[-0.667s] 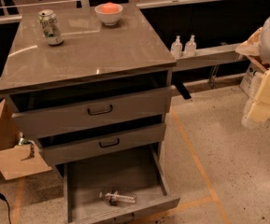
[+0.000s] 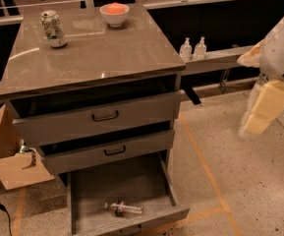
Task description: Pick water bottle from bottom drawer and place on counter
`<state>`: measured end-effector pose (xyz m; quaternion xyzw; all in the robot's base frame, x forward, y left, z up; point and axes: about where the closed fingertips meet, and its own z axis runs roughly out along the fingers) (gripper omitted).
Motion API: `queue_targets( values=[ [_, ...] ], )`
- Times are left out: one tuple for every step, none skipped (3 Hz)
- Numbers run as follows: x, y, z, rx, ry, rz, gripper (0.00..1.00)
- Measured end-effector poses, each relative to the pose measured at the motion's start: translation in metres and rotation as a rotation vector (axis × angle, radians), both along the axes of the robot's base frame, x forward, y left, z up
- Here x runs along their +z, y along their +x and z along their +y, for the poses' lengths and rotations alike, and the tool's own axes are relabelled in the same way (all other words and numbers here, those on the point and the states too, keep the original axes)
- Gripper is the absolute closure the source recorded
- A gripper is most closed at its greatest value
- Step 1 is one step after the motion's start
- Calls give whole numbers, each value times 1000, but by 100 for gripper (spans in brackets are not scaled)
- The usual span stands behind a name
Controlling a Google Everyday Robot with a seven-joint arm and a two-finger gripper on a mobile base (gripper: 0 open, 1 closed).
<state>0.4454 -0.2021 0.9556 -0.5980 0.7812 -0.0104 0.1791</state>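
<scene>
The water bottle (image 2: pixel 124 208) lies on its side near the front of the open bottom drawer (image 2: pixel 82 191), its white-and-red label showing. The counter (image 2: pixel 97 53) is the glossy grey-brown top of the cabinet. My gripper (image 2: pixel 253 124) hangs at the far right on a cream and white arm. It is well away from the cabinet, above the floor and far from the bottle.
A green-white soda can (image 2: pixel 53 28) and a white bowl (image 2: pixel 114 14) holding something orange stand at the back of the counter. Two pump bottles (image 2: pixel 192 48) sit on a pale ledge (image 2: pixel 220 58). The two upper drawers are slightly open. A cardboard box (image 2: pixel 14 166) sits at the left.
My arm at the right has shifted slightly left and down. The cabinet, the drawers and the bottle have not moved.
</scene>
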Motion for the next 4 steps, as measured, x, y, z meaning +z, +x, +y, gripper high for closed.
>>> queue_targets(
  values=[
    [-58,4,40,3,108,22,0],
    [-126,3,75,48,138,31,0],
    [-206,5,94,84,132,13,0],
    [-205,5,94,85,131,14,0]
  ],
)
